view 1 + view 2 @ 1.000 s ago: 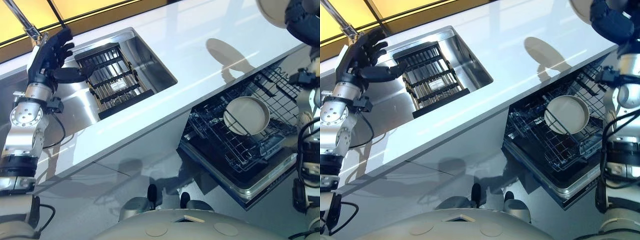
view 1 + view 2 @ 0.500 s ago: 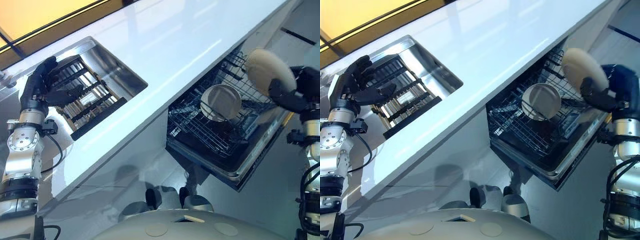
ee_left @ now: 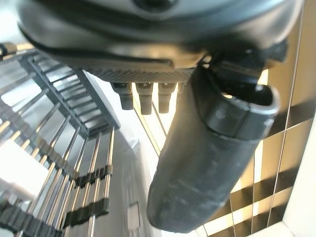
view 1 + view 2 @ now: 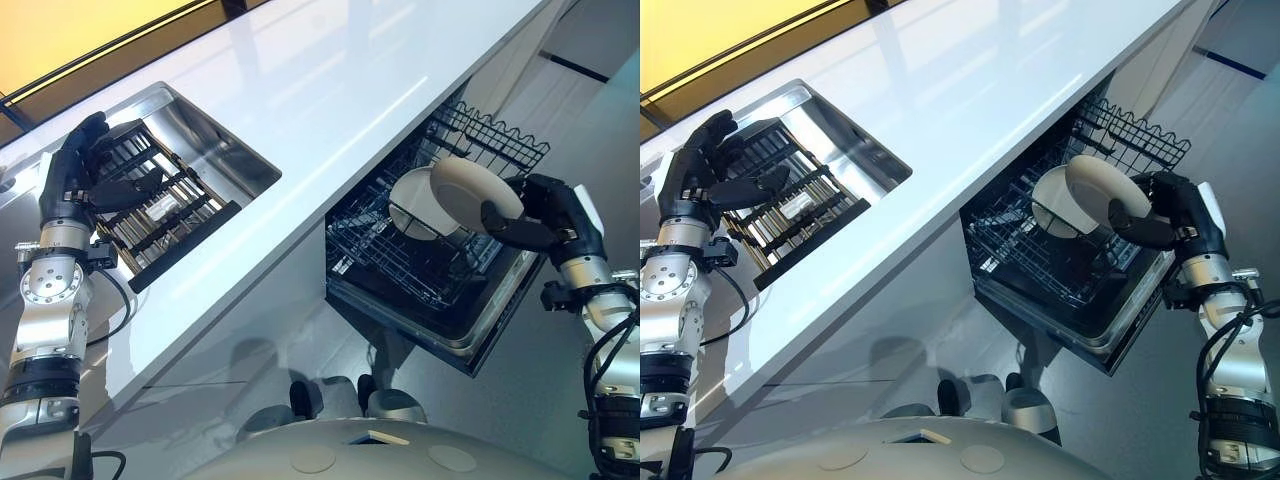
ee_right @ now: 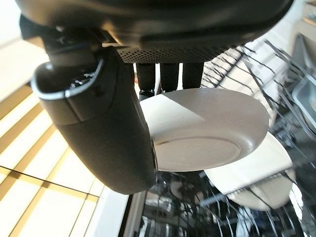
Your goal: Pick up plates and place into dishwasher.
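My right hand (image 4: 545, 210) is over the open dishwasher (image 4: 440, 300), thumb and fingers (image 5: 168, 74) pinching a pale plate (image 4: 475, 190) by its rim. The plate is tilted, hanging just above the dark wire rack (image 4: 400, 260), not set down. A second plate (image 4: 415, 205) already stands in the rack, just behind the one I hold and partly covered by it. In my right wrist view my thumb lies across the held plate's underside, with the racked plate showing just past it.

My left hand (image 4: 80, 170) is well away from the dishwasher, over the sink (image 4: 225, 150) set into the white tabletop (image 4: 330, 70). Its fingers (image 3: 143, 98) are straight and relaxed, holding nothing, above the black drying rack (image 4: 165, 205) that sits inside the sink. The dishwasher opens out from under the tabletop's front edge.
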Controlling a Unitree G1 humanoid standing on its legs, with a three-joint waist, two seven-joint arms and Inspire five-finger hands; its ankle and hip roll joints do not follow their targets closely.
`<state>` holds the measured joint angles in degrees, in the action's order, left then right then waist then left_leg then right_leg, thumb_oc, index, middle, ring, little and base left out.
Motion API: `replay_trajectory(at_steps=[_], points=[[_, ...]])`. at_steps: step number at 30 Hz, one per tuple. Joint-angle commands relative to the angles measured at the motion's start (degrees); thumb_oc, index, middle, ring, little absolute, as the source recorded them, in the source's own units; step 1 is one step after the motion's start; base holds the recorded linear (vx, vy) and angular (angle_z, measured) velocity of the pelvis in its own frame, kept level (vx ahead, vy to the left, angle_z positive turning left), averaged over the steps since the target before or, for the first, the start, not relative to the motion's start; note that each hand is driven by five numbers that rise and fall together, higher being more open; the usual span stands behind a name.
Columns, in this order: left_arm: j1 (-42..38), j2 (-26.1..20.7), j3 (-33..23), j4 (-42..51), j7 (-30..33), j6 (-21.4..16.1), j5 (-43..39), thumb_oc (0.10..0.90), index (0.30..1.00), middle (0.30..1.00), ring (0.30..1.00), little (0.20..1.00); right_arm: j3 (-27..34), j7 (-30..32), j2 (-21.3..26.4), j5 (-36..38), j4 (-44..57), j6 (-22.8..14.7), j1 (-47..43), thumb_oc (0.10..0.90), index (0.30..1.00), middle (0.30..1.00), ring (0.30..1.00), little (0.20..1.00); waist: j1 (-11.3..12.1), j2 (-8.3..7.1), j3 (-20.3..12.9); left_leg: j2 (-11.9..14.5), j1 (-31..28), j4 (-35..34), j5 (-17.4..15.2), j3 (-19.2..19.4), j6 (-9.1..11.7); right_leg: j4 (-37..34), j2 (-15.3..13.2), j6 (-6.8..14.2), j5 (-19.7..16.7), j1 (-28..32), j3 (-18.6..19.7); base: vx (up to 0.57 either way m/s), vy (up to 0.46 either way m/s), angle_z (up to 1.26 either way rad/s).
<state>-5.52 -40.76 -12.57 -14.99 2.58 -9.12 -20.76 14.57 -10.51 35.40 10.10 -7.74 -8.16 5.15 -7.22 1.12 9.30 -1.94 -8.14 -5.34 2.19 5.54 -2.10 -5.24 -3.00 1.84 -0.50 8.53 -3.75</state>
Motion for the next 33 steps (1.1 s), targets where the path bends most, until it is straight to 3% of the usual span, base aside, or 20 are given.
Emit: replay_trajectory(at_steps=[1,6,15,21,29,30,31,33], points=[[-4.4,-1.6,-1.1,0.6,3.5,-7.6,0.3,0.800,0.900,0.900,0.900,0.900,2.2,3.2,2.0,2.6,0.6,0.1,-4.6,0.100,0.300,0.300,0.300,0.200,1.5,2.61,-4.0,-0.4,-1.2,0.6,-6.3,0.3,0.4,9.2,2.1,2.8,7.8,-4.3,-3.2,0.00,0.000,0.00],[-3.3,-0.9,-0.4,1.7,4.2,-7.2,0.6,0.800,0.900,0.900,0.900,0.900,-0.1,7.6,0.2,2.8,-3.3,7.1,-4.6,0.100,0.300,0.300,0.300,0.200,2.7,2.68,-3.7,-0.4,-1.0,0.5,-6.0,-0.4,0.6,9.1,1.9,2.8,7.8,-4.0,-4.3,0.00,-0.006,0.04],[-2.9,0.3,2.0,3.8,5.1,-5.7,1.3,0.800,0.900,0.900,0.900,0.900,-6.1,16.1,-2.4,2.4,-11.0,12.1,-7.5,0.100,0.300,0.300,0.300,0.200,5.3,3.14,-3.0,-0.5,-0.8,0.3,-5.5,-2.5,1.1,8.8,1.4,2.3,7.9,-3.1,-6.6,0.02,0.000,0.12],[-2.6,0.8,2.9,4.8,4.8,-4.7,1.0,0.800,0.900,0.900,0.900,0.900,-8.9,20.2,-2.7,-1.0,-13.1,10.5,-9.5,0.100,0.300,0.300,0.300,0.200,6.5,3.46,-2.8,-0.6,-0.7,0.3,-5.2,-3.5,1.2,8.9,1.2,2.1,8.0,-2.7,-7.3,0.01,0.006,0.15],[-2.4,3.1,4.4,4.9,4.0,-4.9,1.7,0.800,0.900,0.900,0.900,0.900,-12.4,23.2,-2.9,-9.5,-10.8,4.1,-12.5,0.114,0.312,0.312,0.312,0.214,7.5,3.76,-2.8,-0.8,-0.7,0.3,-5.0,-4.4,1.3,8.2,1.2,1.9,7.8,-2.2,-7.6,0.01,0.006,0.07],[-2.5,3.2,4.6,4.8,3.8,-4.7,1.7,0.800,0.900,0.900,0.900,0.900,-12.7,23.7,-2.7,-10.9,-10.5,3.1,-12.8,0.663,0.782,0.782,0.782,0.763,7.6,3.79,-2.8,-0.8,-0.7,0.3,-5.0,-4.5,1.3,8.1,1.2,1.9,7.8,-2.2,-7.6,0.01,0.006,0.08],[-2.6,3.3,4.8,4.8,3.8,-4.7,1.7,0.800,0.900,0.900,0.900,0.900,-13.0,24.1,-2.6,-11.9,-10.1,2.8,-13.0,0.800,0.900,0.900,0.900,0.900,7.6,3.79,-2.9,-0.8,-0.7,0.3,-5.0,-4.5,1.3,8.0,1.2,1.9,7.8,-2.1,-7.6,0.01,0.005,0.12],[-2.7,3.5,5.2,4.7,3.6,-4.6,1.8,0.800,0.900,0.900,0.900,0.900,-13.4,24.7,-2.1,-12.6,-9.1,1.9,-13.7,0.800,0.900,0.900,0.900,0.900,7.8,3.76,-3.0,-0.8,-0.6,0.3,-5.0,-4.5,1.3,7.8,1.2,1.9,7.8,-2.0,-7.6,0.01,-0.002,0.08]])
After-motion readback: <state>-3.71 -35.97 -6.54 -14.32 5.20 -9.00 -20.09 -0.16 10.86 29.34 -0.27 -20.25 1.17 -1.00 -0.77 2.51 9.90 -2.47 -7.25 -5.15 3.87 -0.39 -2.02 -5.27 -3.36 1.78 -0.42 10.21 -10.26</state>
